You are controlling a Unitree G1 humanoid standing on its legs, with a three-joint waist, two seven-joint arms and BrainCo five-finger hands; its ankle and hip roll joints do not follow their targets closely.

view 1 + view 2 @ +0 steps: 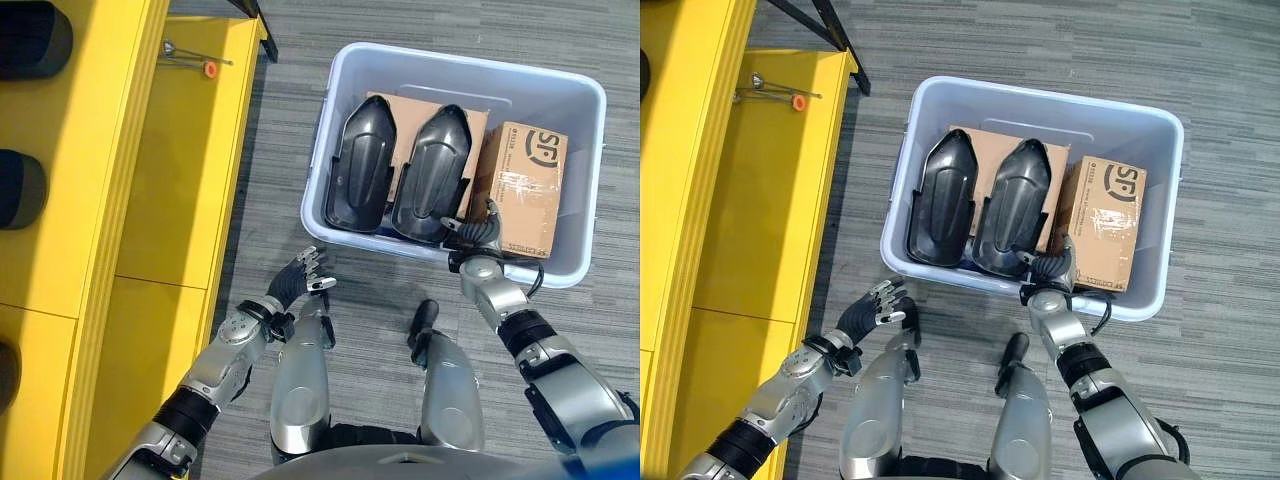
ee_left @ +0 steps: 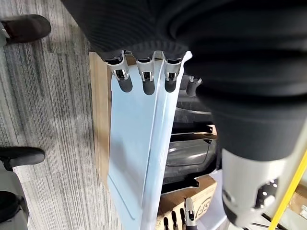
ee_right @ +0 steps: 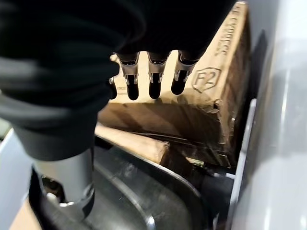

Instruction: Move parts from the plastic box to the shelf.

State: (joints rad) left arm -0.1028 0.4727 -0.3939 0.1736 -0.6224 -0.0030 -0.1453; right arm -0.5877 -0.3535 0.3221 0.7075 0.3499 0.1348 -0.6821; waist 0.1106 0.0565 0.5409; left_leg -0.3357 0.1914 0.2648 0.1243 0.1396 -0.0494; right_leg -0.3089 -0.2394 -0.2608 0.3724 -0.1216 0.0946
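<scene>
My right hand (image 1: 478,240) hangs over the plastic box's (image 1: 340,65) near rim, fingers loose, holding nothing, beside two black parts (image 1: 432,175) and a cardboard carton (image 1: 525,185). Left hand (image 1: 300,280) relaxed outside the box, near the yellow shelf (image 1: 170,180).

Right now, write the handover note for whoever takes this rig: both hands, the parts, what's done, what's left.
Left hand: open, holding nothing, over the floor between the yellow shelf and the plastic box.
Right hand: open, holding nothing, at the box's near rim, by the right black part and the small cardboard box.
Parts: left black part and the right one lie side by side in the box.
Done: neither of these two parts is out of the box yet.
Left: grasp each part and carry it to the shelf.
</scene>
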